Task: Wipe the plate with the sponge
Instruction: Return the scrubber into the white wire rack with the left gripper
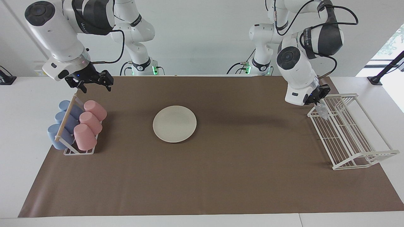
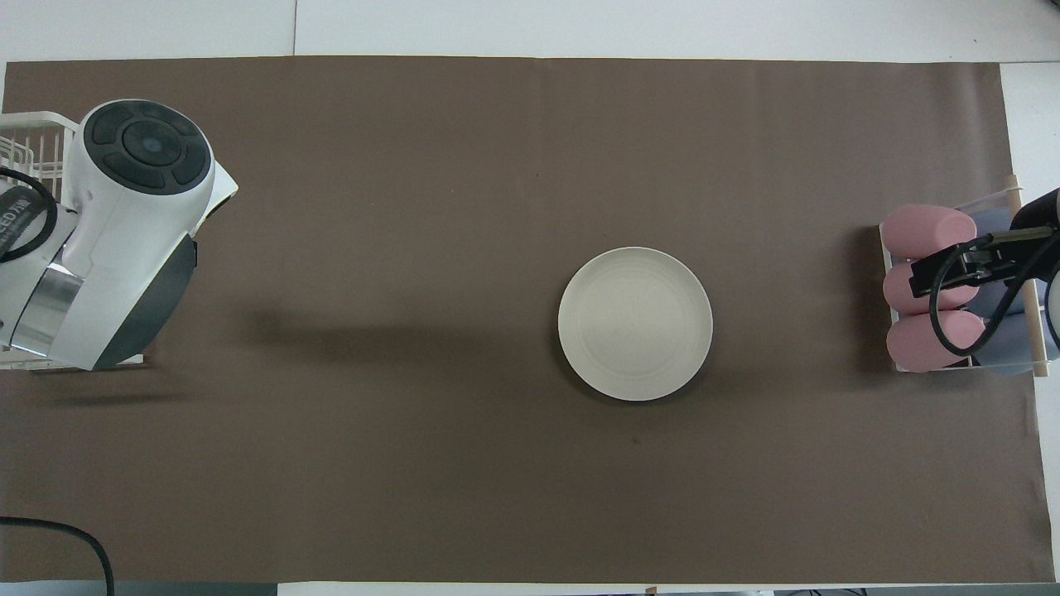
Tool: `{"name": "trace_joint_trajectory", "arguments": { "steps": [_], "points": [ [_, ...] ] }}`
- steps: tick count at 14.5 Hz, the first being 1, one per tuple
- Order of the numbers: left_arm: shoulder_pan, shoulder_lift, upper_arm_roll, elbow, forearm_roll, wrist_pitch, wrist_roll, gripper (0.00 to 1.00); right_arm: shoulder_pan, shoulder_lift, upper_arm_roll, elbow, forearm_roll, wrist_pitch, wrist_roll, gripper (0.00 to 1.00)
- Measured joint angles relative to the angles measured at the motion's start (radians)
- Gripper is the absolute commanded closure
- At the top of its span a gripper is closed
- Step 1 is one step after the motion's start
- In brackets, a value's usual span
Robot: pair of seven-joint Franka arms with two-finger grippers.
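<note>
The cream-white plate [image 1: 174, 123] [image 2: 635, 324] lies flat on the brown mat, with nothing on it and both grippers well away from it. My left gripper [image 1: 317, 97] hangs over the white wire rack [image 1: 347, 135] and is shut on the silvery sponge [image 1: 322, 111], which dangles from it against the rack's wires. In the overhead view the left arm's body hides both that gripper and the sponge. My right gripper [image 1: 94, 86] is open, holds nothing, and hovers above the cup rack [image 1: 77, 132].
The cup rack holds pink cups [image 1: 88, 124] and blue cups [image 1: 61, 123] lying on their sides at the right arm's end of the mat. The white wire rack [image 2: 29, 136] stands at the left arm's end.
</note>
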Motion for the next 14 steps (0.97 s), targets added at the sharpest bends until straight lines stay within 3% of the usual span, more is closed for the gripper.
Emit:
{"name": "trace_joint_trajectory", "arguments": {
  "steps": [1, 6, 11, 14],
  "points": [
    [0.0, 0.001, 0.0, 0.001, 0.058, -0.018, 0.0, 1.0, 0.0, -0.002, -0.002, -0.005, 0.0, 0.0, 0.0, 0.0],
    [0.003, 0.05, 0.003, 0.001, 0.284, -0.056, -0.001, 1.0, -0.001, -0.012, -0.004, -0.011, 0.0, 0.043, 0.0, 0.0],
    [0.005, 0.162, 0.011, 0.0, 0.461, -0.073, -0.003, 1.0, -0.016, -0.012, -0.007, -0.011, -0.001, 0.046, 0.0, 0.0],
    [0.007, 0.241, 0.012, 0.002, 0.5, -0.079, -0.024, 1.0, -0.041, -0.013, -0.008, -0.011, -0.001, 0.046, 0.0, 0.0]
  ]
}}
